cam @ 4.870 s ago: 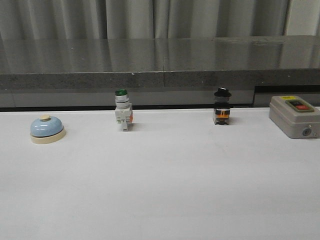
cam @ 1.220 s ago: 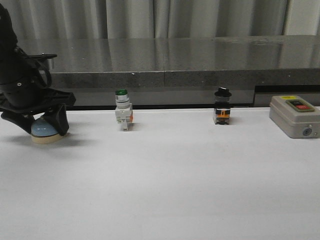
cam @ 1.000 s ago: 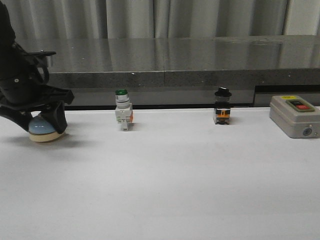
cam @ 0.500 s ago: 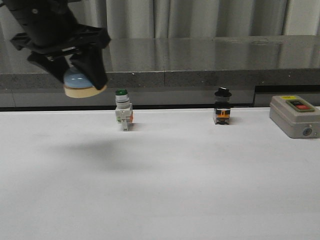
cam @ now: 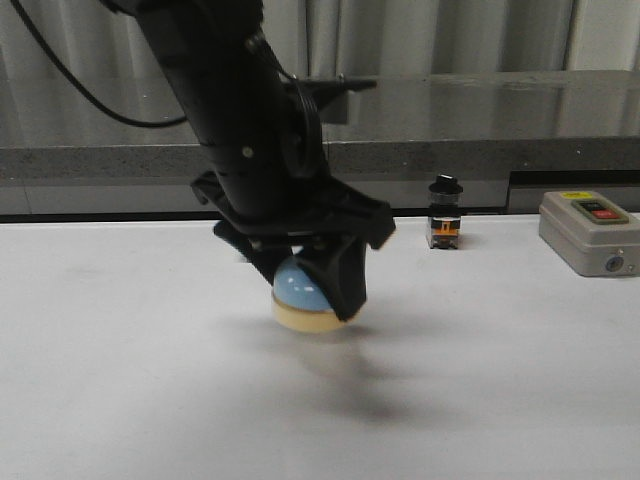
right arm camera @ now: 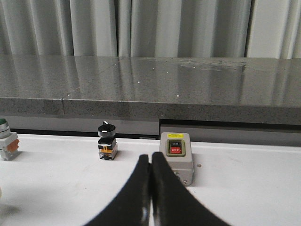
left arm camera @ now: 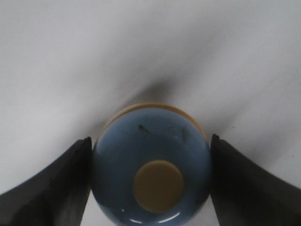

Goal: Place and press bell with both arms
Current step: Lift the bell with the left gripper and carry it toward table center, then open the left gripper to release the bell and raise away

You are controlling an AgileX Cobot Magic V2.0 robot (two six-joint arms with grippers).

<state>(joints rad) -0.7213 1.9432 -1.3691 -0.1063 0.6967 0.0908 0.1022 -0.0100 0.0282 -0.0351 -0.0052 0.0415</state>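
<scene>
Bell [cam: 305,290] — one (gripped) — left claw [cam: 310,285].

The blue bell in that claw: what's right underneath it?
Beneath the bell, clamped in the left gripper, lies bare white table with a dark shadow. The bell appears to hang just above the table; its underside is hidden, and so is the spot directly below.
</scene>
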